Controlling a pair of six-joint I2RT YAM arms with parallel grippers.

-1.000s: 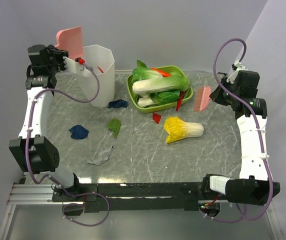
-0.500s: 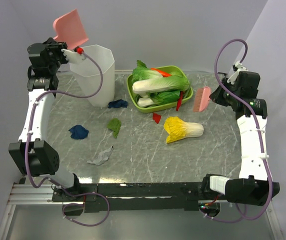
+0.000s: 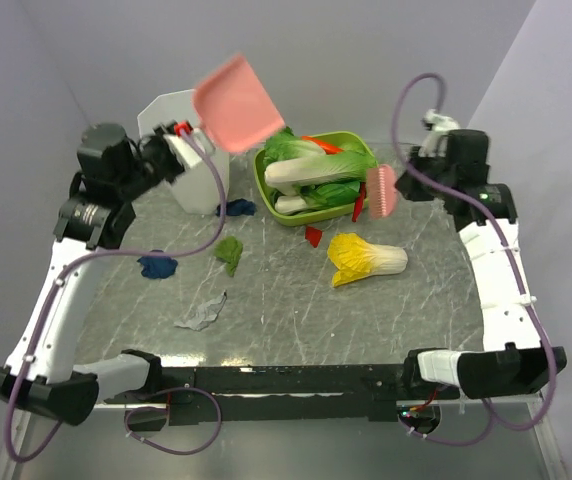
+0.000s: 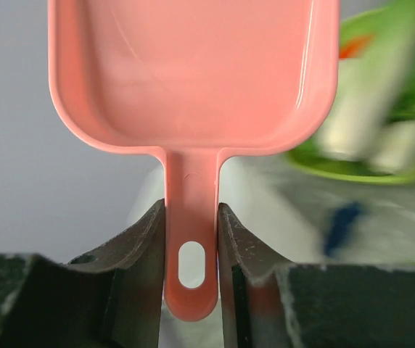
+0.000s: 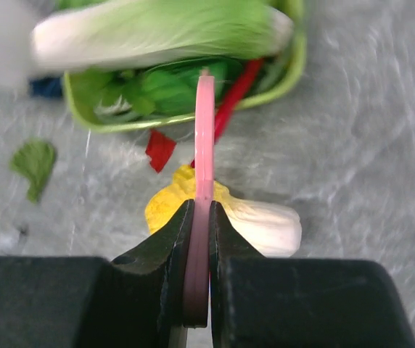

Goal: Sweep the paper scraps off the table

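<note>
Grey marble-patterned table is seen from above, with an arm at each side. At the left, the left gripper is closed on the handle of a pink dustpan. The dustpan is held high in the air above a white bin, well clear of the tabletop. The paper scraps are scattered below and in front of it. A blue one lies nearest the left edge and a white-grey one toward the near edge. A green one follows, then a dark blue one just beside the bin's base and a red one near the middle. Behind the red scrap a green tray of leafy vegetables is set, with a red chilli at its right rim. A yellow cabbage lies just right of the red scrap. At the right, the right gripper is clamped on a pink brush, held above the tray's right edge and apart from every scrap.
</note>
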